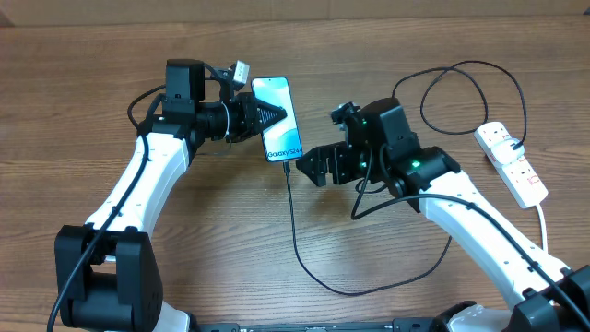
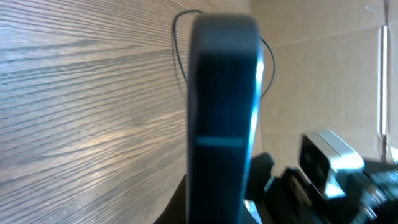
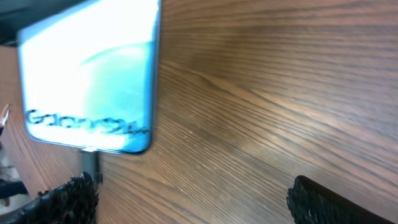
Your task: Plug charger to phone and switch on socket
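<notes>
Two claws share the wood-grain worktop (image 1: 92,74). Nearest you, the long thin black charger cable (image 1: 291,212) loops over the wood and runs up to the lettered end of the slim blue-screened smartphone (image 1: 275,92), which your left claw holds above the worktop. The cable's plug tip (image 3: 90,163) meets that edge. Your right claw (image 1: 310,168) sits released just beside that end, fingers (image 3: 68,199) spread wide around bare wood. Your left claw (image 1: 281,115) is clenched, its tip over the screen. Far right lies the white elongated power strip (image 1: 513,162) with red switches, well apart from both claws.
</notes>
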`<state>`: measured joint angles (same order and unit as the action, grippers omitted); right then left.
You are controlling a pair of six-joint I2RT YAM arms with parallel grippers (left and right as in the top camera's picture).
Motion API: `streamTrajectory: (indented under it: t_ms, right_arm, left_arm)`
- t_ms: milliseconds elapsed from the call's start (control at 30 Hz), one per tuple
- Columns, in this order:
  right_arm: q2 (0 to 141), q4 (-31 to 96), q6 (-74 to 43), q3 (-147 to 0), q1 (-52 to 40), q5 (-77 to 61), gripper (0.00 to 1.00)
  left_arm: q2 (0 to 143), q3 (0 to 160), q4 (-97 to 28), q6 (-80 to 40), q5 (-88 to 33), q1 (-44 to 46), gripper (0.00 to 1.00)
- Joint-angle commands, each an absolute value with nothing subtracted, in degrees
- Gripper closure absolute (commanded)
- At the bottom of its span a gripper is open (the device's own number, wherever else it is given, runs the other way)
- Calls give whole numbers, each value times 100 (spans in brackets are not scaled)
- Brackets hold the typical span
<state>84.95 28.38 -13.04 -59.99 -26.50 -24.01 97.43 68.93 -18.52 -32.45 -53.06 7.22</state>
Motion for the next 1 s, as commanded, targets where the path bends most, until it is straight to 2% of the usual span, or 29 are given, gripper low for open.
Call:
streamTrajectory:
  t_ms: [0,100,200,233,333,567,733,967]
  right_arm:
    - [8495,2703,-1192,-6016,-2858,-2235,3]
    - [8495,2558,-1194,-6005,-3083,-2265,14]
    - [8495,2561,-1194,-6005,-3269,-2276,18]
    - [8495,2580,-1197,-6005,-3374,-2279,24]
    - [8514,2569,-1214,-6005,-3575,-2274,32]
    - [8962,2421,-1216,-6005,-3824,-1994,43]
    - [9133,2169,-1214,-6005,-3824,-1999,69]
    - [9133,1925,-1212,-6005,-3820,-1990,76]
  left_arm:
    - [9699,6987,-1813,-3444,-5006,766,96]
    - [9699,6987,-1815,-3605,-4707,764,96]
    - [9699,6987,-1815,-3605,-4460,764,96]
    - [9699,6987,-1789,-3605,-4436,764,96]
    - [9699,6987,-1741,-3603,-4436,764,96]
    - [9699,6987,-1730,-3597,-4464,766,96]
    - [9699,6987,-1817,-3356,-4506,766,96]
    - [9699,6987,-1988,-2952,-4788,766,96]
